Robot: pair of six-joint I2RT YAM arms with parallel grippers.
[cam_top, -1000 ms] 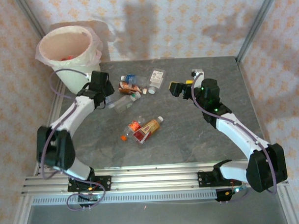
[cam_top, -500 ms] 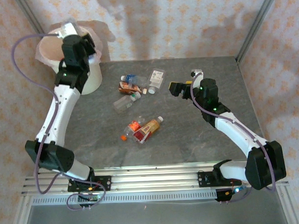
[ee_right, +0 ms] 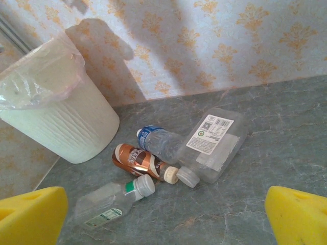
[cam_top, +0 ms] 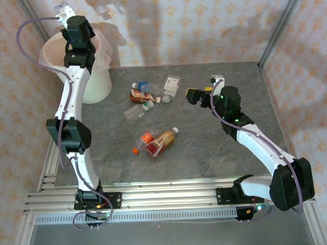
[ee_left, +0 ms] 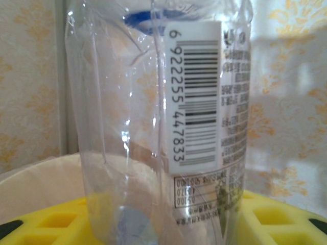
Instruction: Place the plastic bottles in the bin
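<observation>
Cream wallpaper with an orange motif backs the cell, and up against it hangs a clear, crumpled bottle [ee_left: 153, 132] with a white barcode label. It is pinched between the yellow pads [ee_left: 46, 224] of the left gripper [cam_top: 65, 13], whose jaws are part open around its wide body, tightly, I'd guess, because the plastic gives. It is held high so that it clears the rim of the bin [cam_top: 95, 87], the white bucket with a pink liner [ee_right: 46, 71] at the far left corner of the grey table [cam_top: 218, 153]. From above, the bottle looks to be over the far side of the mouth, though whether it is fully inside the rim I cannot tell. Letting go looks like the step in hand. Further out, the other bottles lie on their sides: a group of four [cam_top: 142, 86] near the bin and a small heap [cam_top: 159, 140] nearer the middle of the table. Beyond them the right gripper [cam_top: 193, 94] hovers well above the table with its jaws spread wide and nothing between them, facing the group of four, probably ready to take one.
</observation>
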